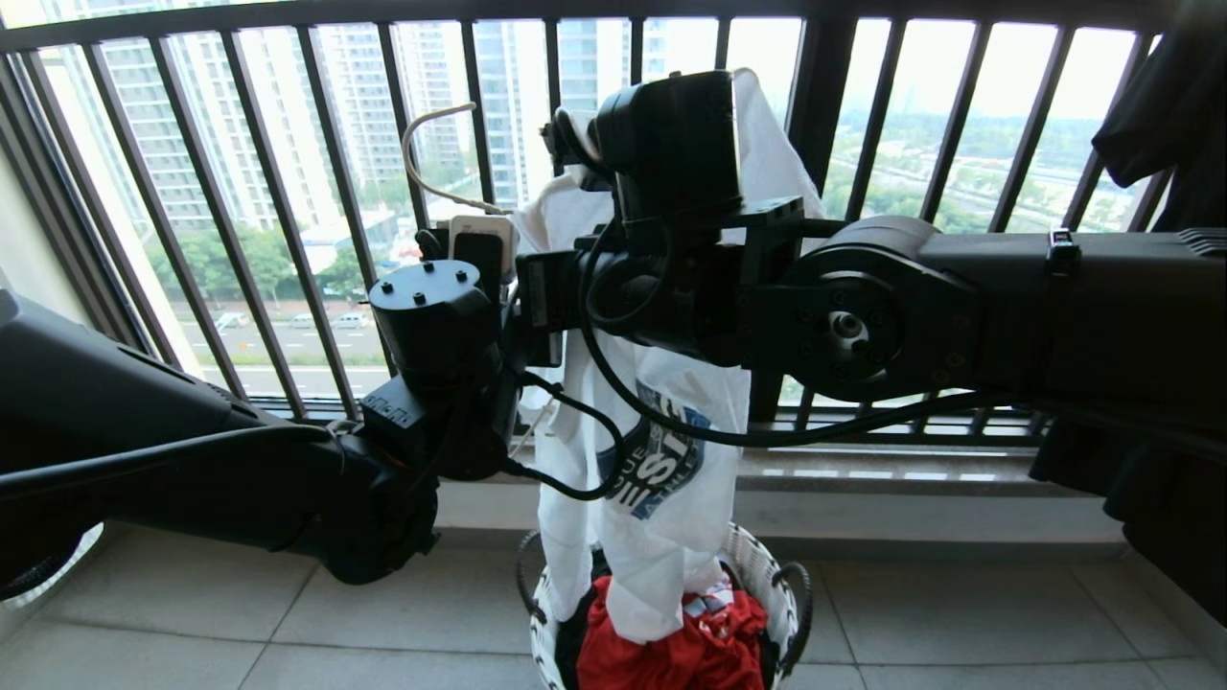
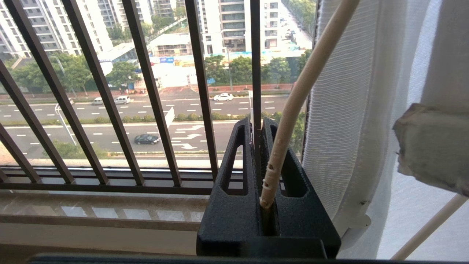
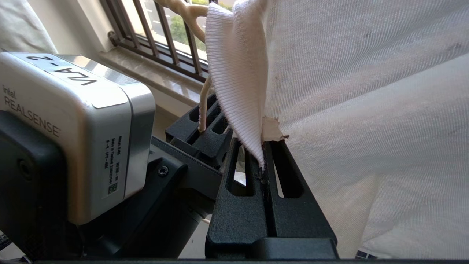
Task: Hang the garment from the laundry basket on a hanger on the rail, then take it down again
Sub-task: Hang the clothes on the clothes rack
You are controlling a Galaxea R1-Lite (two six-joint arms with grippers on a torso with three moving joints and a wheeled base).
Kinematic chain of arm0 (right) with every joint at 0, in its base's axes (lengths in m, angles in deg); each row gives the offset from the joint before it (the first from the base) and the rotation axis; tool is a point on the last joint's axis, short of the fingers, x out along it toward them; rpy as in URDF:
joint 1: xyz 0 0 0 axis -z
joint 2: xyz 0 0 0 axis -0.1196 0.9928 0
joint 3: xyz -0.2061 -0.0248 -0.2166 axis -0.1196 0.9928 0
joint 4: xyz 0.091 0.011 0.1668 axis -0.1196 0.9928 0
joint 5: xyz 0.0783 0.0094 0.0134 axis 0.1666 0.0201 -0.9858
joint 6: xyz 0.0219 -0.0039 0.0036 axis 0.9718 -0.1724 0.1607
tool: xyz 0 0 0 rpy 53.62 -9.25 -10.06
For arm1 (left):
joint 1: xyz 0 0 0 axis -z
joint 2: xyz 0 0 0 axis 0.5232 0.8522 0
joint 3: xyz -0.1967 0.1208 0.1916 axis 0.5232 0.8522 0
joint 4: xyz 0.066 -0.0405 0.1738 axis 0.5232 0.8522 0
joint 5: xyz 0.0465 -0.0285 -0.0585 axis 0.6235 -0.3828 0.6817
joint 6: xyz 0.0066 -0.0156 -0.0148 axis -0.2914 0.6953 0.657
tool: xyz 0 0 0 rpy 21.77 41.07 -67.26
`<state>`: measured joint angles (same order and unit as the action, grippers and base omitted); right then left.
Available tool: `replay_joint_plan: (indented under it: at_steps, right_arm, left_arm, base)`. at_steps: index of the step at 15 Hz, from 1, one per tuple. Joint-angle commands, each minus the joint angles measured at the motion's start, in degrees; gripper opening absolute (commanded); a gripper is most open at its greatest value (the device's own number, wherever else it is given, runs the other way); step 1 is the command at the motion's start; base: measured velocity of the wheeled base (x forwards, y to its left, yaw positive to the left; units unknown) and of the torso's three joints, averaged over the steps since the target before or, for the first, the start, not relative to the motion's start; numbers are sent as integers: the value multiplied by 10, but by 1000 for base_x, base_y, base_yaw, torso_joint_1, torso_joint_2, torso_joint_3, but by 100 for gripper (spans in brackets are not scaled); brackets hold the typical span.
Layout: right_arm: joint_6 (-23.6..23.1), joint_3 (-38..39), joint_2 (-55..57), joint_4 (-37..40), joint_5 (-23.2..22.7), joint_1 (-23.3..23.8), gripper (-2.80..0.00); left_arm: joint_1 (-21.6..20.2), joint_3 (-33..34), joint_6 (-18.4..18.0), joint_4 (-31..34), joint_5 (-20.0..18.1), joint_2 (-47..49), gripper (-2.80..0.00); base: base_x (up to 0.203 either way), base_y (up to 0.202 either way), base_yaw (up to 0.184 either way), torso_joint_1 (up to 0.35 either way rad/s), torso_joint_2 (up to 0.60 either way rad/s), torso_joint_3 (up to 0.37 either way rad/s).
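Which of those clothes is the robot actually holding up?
The white T-shirt with the blue print; the right gripper pinches its ribbed collar. The red cloth lies in the basket.

The garment (image 1: 661,517) is hanging between the two arms, its lower end reaching into the laundry basket (image 1: 767,575) on the floor, on top of the red cloth (image 1: 700,652). The hanger (image 1: 431,163) is sticking up just left of it. The window guard (image 1: 288,192) is standing behind, farther off.

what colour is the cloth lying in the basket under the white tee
Red cloth, clearest in the head view.
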<state>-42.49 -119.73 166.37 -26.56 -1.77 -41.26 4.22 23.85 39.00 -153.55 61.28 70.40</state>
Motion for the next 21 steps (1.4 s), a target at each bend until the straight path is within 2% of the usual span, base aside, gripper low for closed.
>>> replay_joint_plan:
  at_steps: [1, 10, 11, 21]
  right_arm:
    - [-2, 0, 4, 0, 2, 0, -280]
    - [-13, 0, 9, 0, 4, 9, -280]
    - [-13, 0, 9, 0, 4, 9, 0]
    - [-12, 53, -10, -2, 33, 23, 0]
  left_arm:
    - [0, 0, 0, -4, 2, -3, -280]
    - [-4, 0, 0, -4, 2, -16, -280]
    - [-5, 0, 0, -4, 2, -17, -280]
    - [-27, -8, -2, -3, 1, -19, -280]
  base:
    - [0, 0, 0, 0, 0, 0]
    - [0, 0, 0, 0, 0, 0]
    - [0, 0, 0, 0, 0, 0]
    - [0, 0, 0, 0, 0, 0]
